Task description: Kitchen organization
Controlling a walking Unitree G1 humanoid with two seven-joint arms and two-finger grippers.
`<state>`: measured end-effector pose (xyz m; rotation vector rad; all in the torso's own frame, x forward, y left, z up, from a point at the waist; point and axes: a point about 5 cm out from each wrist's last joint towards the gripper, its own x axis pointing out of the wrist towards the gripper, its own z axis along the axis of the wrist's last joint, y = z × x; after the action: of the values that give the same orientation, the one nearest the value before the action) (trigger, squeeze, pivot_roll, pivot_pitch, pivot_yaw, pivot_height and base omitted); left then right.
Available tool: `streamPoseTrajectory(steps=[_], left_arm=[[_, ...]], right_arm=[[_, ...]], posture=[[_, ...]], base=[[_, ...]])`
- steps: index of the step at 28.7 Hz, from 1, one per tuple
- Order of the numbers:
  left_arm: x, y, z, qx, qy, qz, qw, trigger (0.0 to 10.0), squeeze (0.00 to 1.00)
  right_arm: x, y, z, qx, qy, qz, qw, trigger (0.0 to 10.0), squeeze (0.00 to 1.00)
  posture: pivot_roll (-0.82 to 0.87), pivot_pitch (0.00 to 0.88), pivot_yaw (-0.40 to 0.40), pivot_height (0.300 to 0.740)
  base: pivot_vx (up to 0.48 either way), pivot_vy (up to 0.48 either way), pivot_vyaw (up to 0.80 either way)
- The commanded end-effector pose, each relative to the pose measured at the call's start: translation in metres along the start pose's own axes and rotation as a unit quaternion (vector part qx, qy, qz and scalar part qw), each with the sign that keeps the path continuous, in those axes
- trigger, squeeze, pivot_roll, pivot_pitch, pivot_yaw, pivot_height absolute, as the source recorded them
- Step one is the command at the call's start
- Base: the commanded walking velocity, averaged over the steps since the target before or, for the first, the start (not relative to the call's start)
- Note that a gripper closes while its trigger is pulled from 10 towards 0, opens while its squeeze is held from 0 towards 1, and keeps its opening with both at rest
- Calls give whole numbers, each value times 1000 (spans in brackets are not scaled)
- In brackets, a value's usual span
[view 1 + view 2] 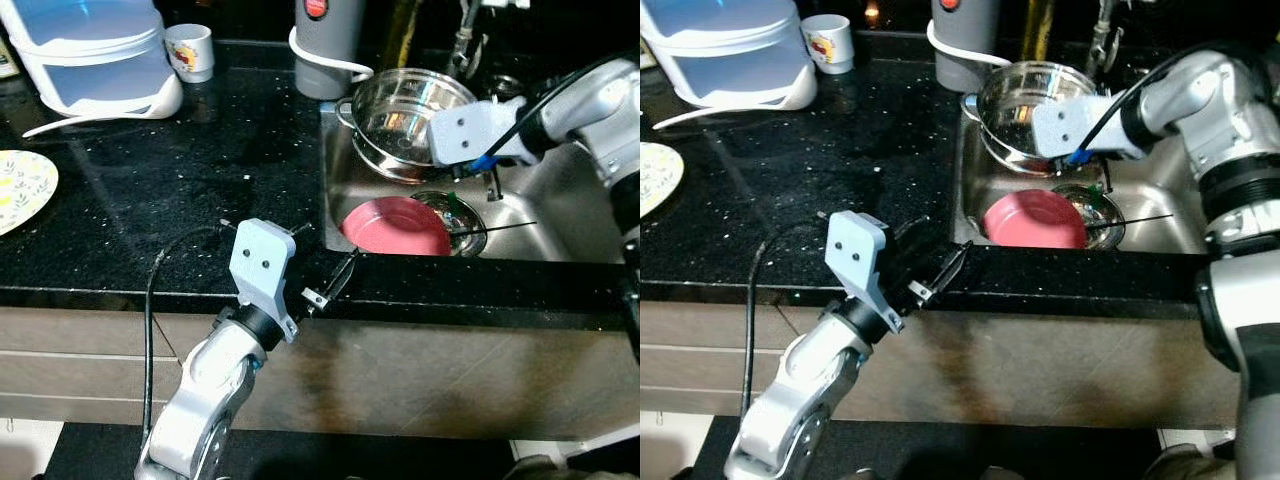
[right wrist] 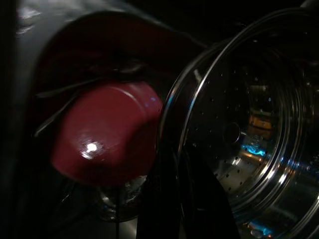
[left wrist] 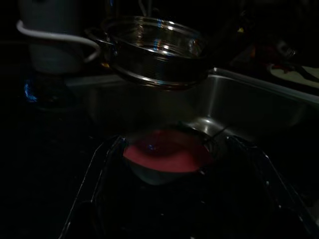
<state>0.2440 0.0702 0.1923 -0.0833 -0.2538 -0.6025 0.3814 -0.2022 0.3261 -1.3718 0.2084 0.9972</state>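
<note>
A yellow-patterned plate lies at the far left edge of the speckled black stone counter. Behind it stands a white and pale-blue plastic container, with a small white mug with a printed picture just beside it. The middle of the counter is bare between these and the sink.

The left claw hovers over the counter's front edge, just left of the sink's near corner, its two black fingers spread apart and holding nothing. In the left wrist view they frame the red dish ahead.

A grey cylindrical appliance with a white cord stands at the back, just left of the stainless steel sink. Above the sink, a shiny perforated steel colander pot with side handles is held up tilted by the right claw. Below it, toward the front, a glossy red round bowl lies upside down, touching a shiny round metal bowl to its right; a thin dark utensil crosses over them.

The right claw reaches over the sink from the right and grips the colander's rim. The sink floor to the right of the metal bowl is open.
</note>
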Motion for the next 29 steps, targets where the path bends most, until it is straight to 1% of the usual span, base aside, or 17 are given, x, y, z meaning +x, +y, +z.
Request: streamPoseTrajectory(steps=[1,2,4,5,7,8,10,11,13,14,15,17,18,21,23,28,29], left_arm=[[-1,-1,3,0,-5,-2,1000,10000,0],[-1,-2,4,-2,-8,-5,1000,10000,0],[-2,-3,5,-3,-10,-7,1000,10000,0],[-2,-3,5,-3,-10,-7,1000,10000,0],[-2,-5,7,-3,-13,-11,1000,10000,0],[-2,-5,7,-3,-13,-11,1000,10000,0],[-1,-6,10,-1,-17,-12,1000,10000,0],[-1,-6,10,-1,-17,-12,1000,10000,0],[0,-6,15,3,-23,-13,1000,10000,0],[0,-6,15,3,-23,-13,1000,10000,0],[0,-6,21,8,-32,-14,999,10000,0],[2,-6,28,10,-42,-14,999,10000,0],[2,-6,28,10,-42,-14,999,10000,0],[3,-8,35,14,-52,-15,998,10000,0],[2,-9,37,15,-54,-16,998,10000,0],[-1,-14,44,19,-54,-16,998,10000,0],[-1,-14,44,19,-54,-16,998,10000,0]], right_arm=[[-6,-8,-1,4,12,-28,1000,10000,0],[-7,-10,-5,21,27,-46,998,10000,0],[-9,-10,-11,32,46,-52,997,10000,0],[-9,-10,-11,32,46,-52,997,10000,0],[-7,-2,-22,42,87,-21,995,10000,0],[-7,-2,-22,42,87,-21,995,10000,0],[-2,10,-30,39,118,30,992,10000,0],[-2,10,-30,39,118,30,992,10000,0],[5,20,-36,37,145,72,986,10000,0],[5,20,-36,37,145,72,986,10000,0],[12,27,-39,33,163,93,982,10000,0],[21,30,-36,37,158,99,982,10000,0],[21,30,-36,37,158,99,982,10000,0],[39,27,-25,60,139,75,986,10000,0],[47,26,-20,69,136,64,986,10000,0],[74,33,-7,98,124,54,986,10000,0],[74,33,-7,98,124,54,986,10000,0]], posture=[[44,29,-86,740],[41,30,-87,740],[40,33,-88,740],[40,33,-88,740],[35,43,-93,740],[35,43,-93,740],[37,51,-98,740],[37,51,-98,740],[37,55,-101,740],[37,55,-101,740],[36,61,-105,740],[35,67,-111,740],[35,67,-111,740],[39,78,-118,740],[44,84,-123,740],[59,108,-137,740],[59,108,-137,740]], base=[[0,0,0],[0,0,0],[0,0,0],[0,0,0],[0,0,0],[0,0,0],[0,0,0],[0,0,0],[0,0,0],[0,0,0],[0,0,0],[0,0,0],[0,0,0],[0,0,0],[0,0,0],[0,0,0],[0,0,0]])
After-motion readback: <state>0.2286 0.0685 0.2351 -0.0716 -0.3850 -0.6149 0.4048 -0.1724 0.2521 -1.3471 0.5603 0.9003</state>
